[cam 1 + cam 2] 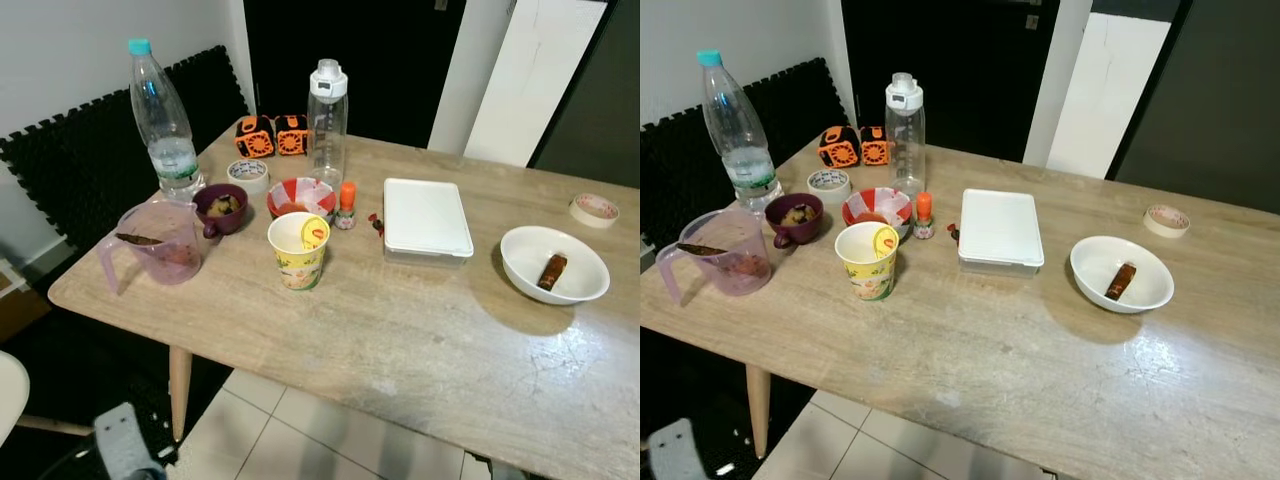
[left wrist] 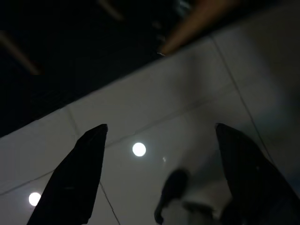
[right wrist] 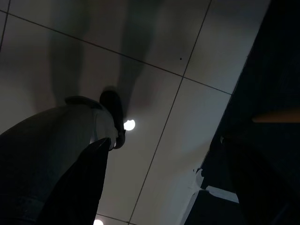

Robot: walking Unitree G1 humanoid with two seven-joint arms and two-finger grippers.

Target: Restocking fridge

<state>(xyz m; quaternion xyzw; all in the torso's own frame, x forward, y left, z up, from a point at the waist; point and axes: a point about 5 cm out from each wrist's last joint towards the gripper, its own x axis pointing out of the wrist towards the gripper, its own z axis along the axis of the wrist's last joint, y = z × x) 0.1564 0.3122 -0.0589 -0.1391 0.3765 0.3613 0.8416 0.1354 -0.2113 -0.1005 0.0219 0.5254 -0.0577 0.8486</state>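
My left claw (image 2: pixel 159 178) and right claw (image 3: pixel 164 183) hang idle over floor tiles, fingers spread, gripping nothing. On the worktop (image 1: pixel 400 330), the white lidded container (image 1: pixel 426 218) lies flat near the middle. I judge it rigid, light, smooth-sided; best taken across its short edges, kept level.

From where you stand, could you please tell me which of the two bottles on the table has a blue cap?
The clear plastic water bottle at the table's far left corner has it; the shorter clear bottle with a white lid stands nearer the middle.
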